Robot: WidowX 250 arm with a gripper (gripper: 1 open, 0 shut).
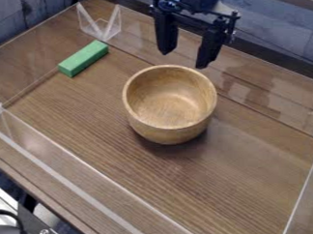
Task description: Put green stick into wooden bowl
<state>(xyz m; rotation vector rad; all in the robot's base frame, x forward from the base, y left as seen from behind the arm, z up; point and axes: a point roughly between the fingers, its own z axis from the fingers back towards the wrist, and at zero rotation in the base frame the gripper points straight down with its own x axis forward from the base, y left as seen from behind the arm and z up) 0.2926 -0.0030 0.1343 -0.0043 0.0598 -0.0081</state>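
Observation:
A bright green stick [84, 58] lies flat on the wooden table at the left, angled toward the back. The round light-tan wooden bowl [170, 103] stands upright in the middle of the table, and its hollow holds nothing. My gripper [189, 50] hangs pointing down just behind the bowl's far rim, to the right of the stick. Its two dark fingers [165, 34] stand wide apart with nothing between them. The gripper touches neither the bowl nor the stick.
Clear plastic walls [66, 184] run along the front and left edges of the wood-grain table [235, 180]. A clear plastic piece [101, 26] stands at the back left, just behind the stick.

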